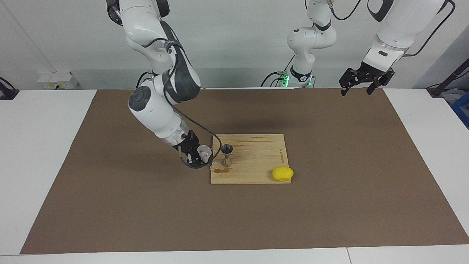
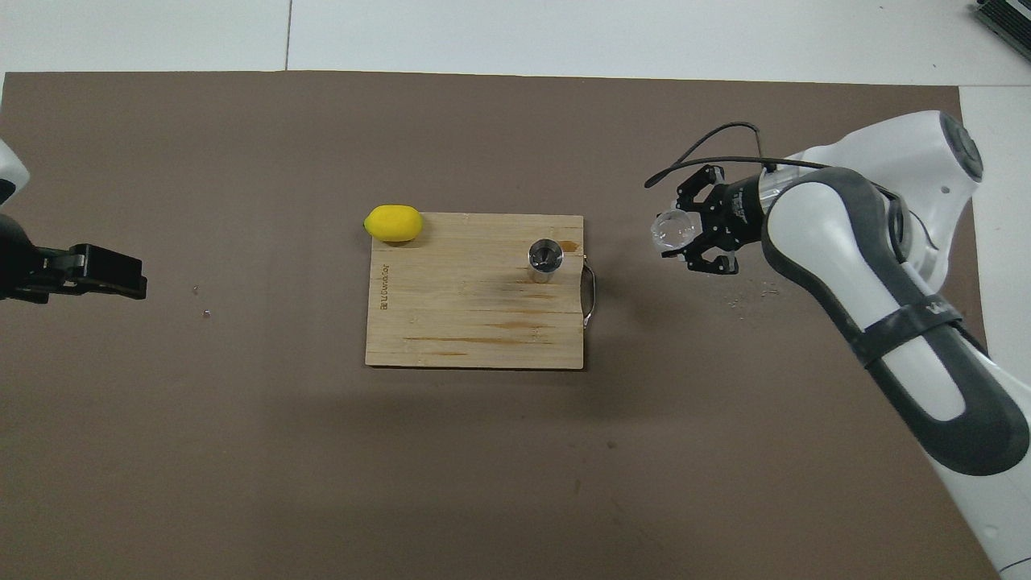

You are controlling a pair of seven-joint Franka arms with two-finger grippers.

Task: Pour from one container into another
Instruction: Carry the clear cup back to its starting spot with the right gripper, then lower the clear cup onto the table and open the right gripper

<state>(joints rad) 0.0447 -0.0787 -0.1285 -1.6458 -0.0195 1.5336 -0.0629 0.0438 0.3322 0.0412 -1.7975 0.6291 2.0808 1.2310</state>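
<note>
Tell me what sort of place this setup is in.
Probably a robotics lab bench staged as a small bar or kitchen task: two white arms at a table under a brown mat, with a wooden cutting board, a steel hourglass jigger and a yellow lemon.

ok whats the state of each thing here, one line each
clear cup: held in the right tool, tipped toward the jigger
jigger: upright on the cutting board, untouched
lemon: resting on a board corner
left tool: open, empty, waiting over the mat's edge
</note>
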